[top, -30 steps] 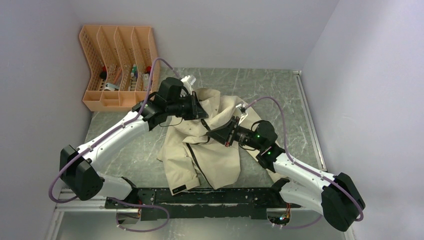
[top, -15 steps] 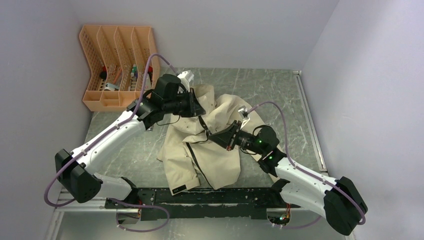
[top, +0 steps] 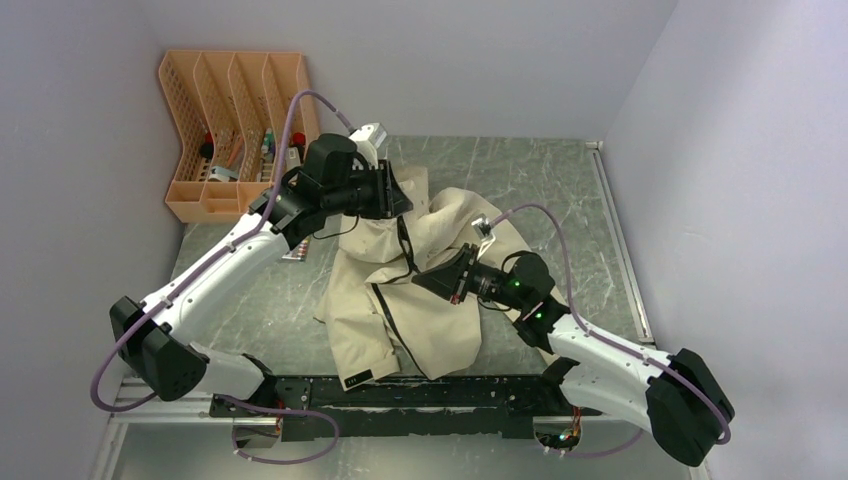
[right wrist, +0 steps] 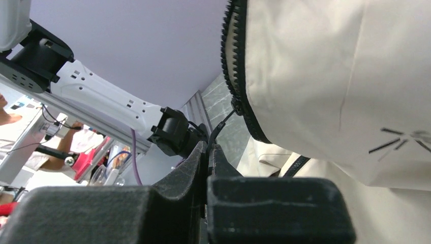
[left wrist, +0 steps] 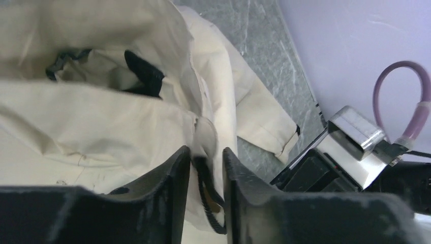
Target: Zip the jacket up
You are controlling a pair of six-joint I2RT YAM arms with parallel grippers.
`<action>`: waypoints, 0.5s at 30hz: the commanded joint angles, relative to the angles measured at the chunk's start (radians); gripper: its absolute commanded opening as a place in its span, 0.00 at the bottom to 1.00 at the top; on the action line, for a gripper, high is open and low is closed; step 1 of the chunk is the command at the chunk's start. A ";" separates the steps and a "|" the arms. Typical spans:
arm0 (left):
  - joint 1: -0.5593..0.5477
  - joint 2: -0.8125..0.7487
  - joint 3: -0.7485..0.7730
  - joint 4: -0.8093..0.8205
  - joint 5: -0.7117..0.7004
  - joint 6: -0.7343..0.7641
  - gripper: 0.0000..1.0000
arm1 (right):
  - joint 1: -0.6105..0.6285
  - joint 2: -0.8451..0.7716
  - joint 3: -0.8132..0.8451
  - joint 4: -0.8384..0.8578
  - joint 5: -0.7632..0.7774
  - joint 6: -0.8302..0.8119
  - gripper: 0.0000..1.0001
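Left hand (left wrist: 207,152): fingers slightly parted around the zipper edge (left wrist: 207,178); whether it grips cannot be told.
Jacket (top: 432,325): slung between both hands, its hem below them.
Right hand (right wrist: 209,146): pressed together, pinching the zipper pull (right wrist: 222,124) at its tips.
Handling: tension the tape and draw the pull straight along the teeth.

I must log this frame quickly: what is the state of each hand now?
Left hand: slightly open, the jacket's zipper edge lies between its fingers.
Right hand: closed, pinching the zipper pull.
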 commanded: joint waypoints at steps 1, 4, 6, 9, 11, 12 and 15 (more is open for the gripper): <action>0.016 -0.016 -0.021 0.123 0.047 0.050 0.44 | 0.013 0.005 0.059 0.028 0.003 0.051 0.00; 0.016 -0.065 -0.059 0.138 0.008 0.068 0.58 | 0.015 0.036 0.110 0.025 0.017 0.085 0.00; 0.017 -0.110 -0.080 0.140 -0.032 0.083 0.64 | 0.015 0.061 0.143 0.016 0.035 0.107 0.00; 0.016 -0.189 -0.117 0.131 -0.109 0.106 0.69 | 0.015 0.104 0.181 0.036 0.049 0.147 0.00; 0.016 -0.239 -0.142 0.112 -0.157 0.114 0.71 | 0.015 0.134 0.210 0.057 0.050 0.172 0.00; 0.016 -0.264 -0.155 0.100 -0.167 0.116 0.71 | 0.015 0.146 0.221 0.067 0.050 0.184 0.00; 0.016 -0.339 -0.208 0.081 -0.219 0.107 0.72 | 0.015 0.175 0.258 0.084 0.062 0.214 0.00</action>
